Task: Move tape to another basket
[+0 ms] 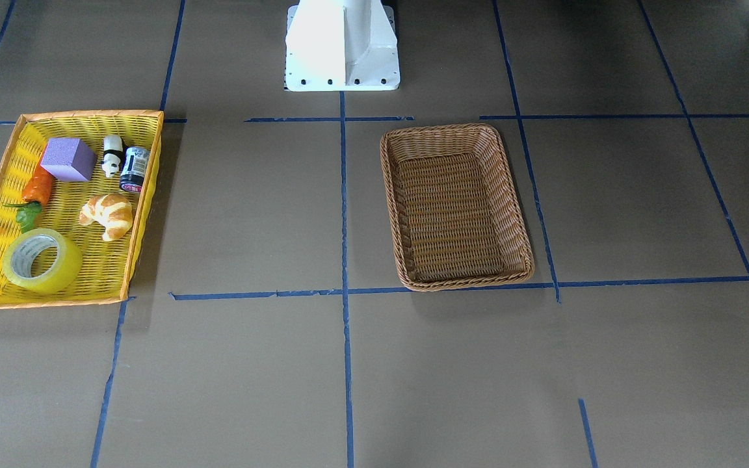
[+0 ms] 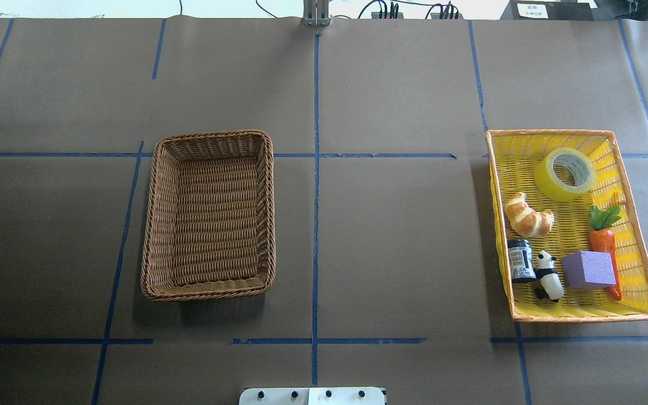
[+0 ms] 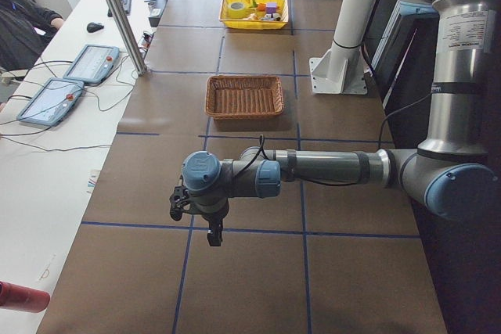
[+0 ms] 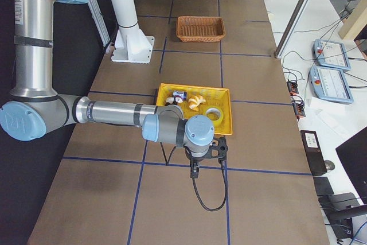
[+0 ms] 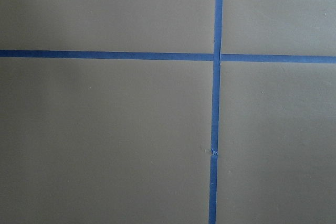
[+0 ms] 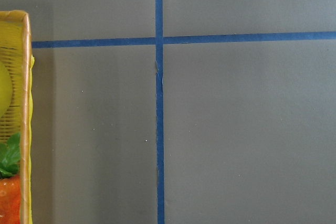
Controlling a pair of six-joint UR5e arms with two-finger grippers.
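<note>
The yellow tape roll [image 1: 43,261] lies flat in a corner of the bright yellow tray basket [image 1: 91,114]; it also shows in the overhead view [image 2: 565,174]. The brown wicker basket [image 1: 393,195] [image 2: 211,135] stands empty near the table's middle. Neither gripper shows in the overhead or front view. The left gripper [image 3: 212,234] hangs over bare table at the robot's left end, far from both baskets. The right gripper [image 4: 194,170] hangs just outside the yellow basket's outer edge, near the tape [image 4: 214,114]. I cannot tell whether either is open or shut.
The yellow basket [image 2: 554,133] also holds a croissant [image 2: 528,215], a toy carrot [image 2: 604,239], a purple block [image 2: 587,270], a panda figure [image 2: 548,275] and a small dark can [image 2: 521,260]. The robot's white base [image 1: 342,45] stands at the table's edge. Blue tape lines cross the brown table.
</note>
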